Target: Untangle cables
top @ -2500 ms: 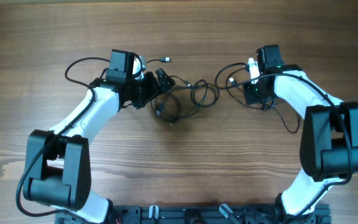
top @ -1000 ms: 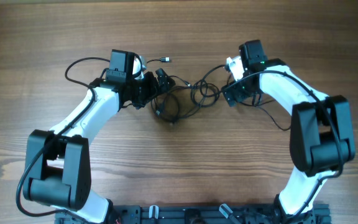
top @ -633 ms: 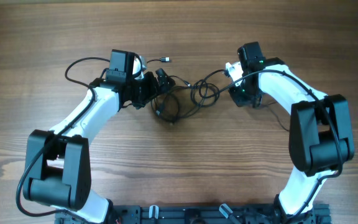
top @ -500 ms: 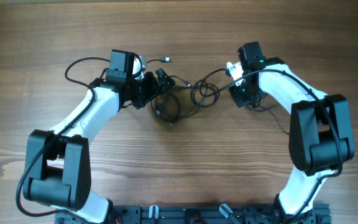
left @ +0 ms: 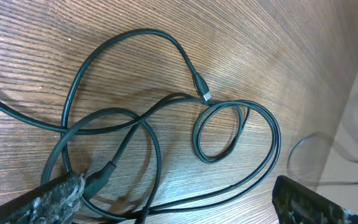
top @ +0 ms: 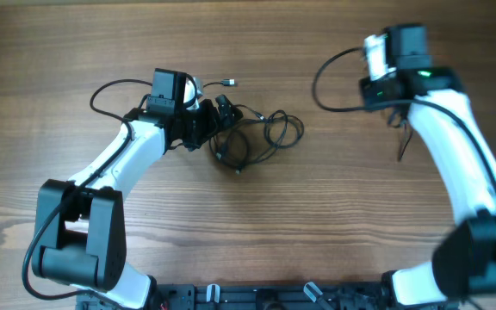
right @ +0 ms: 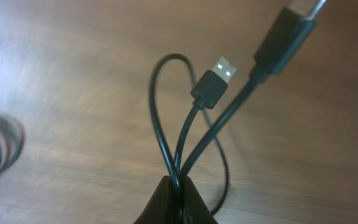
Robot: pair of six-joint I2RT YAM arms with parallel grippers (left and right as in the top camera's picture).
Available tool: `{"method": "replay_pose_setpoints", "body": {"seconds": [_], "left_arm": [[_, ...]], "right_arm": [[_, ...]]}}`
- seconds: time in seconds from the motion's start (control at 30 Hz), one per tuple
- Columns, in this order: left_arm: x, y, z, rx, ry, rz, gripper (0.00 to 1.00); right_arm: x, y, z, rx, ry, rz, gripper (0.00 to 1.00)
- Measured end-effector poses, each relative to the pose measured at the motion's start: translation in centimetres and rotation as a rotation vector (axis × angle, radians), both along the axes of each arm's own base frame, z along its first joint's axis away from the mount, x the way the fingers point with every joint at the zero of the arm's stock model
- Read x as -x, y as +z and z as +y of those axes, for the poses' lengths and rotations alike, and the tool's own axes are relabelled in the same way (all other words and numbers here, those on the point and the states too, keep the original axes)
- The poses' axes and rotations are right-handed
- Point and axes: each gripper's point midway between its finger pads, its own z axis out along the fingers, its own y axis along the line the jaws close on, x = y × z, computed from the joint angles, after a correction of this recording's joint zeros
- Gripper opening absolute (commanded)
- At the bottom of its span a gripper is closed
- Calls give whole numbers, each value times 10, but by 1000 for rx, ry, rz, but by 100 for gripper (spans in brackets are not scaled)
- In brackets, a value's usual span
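Right fingers — tight on several cable strands

surface: wooden table | colour: brown | grain: running left-right in overhead view

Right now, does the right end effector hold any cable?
Yes, the right wrist view shows the right end effector shut on black cable strands, a USB plug above it.

Robotics lab setup: wood-grain desk, white-and-black left arm and right arm, mounting rail at 6 o'clock.
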Motion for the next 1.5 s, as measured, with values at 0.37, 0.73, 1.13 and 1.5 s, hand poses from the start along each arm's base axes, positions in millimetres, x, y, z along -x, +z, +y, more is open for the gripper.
{"method": "replay_pose_setpoints", "body": {"seconds": [0.37, 0.73, 1.13, 1.5], "left_arm": [[0, 0, 0, 0, 0, 0, 100], [0, 0, 0, 0, 0, 0, 100], [0, 0, 0, 0, 0, 0, 100], [0, 0, 0, 0, 0, 0, 100]], "right_arm": [[13, 47, -189, 100, -464, -207, 4], [71, -45, -337, 81, -860, -92, 4], [127, -138, -392, 23, -1051, 53, 100], [114, -122, -370, -60, -1031, 22, 100]]}}
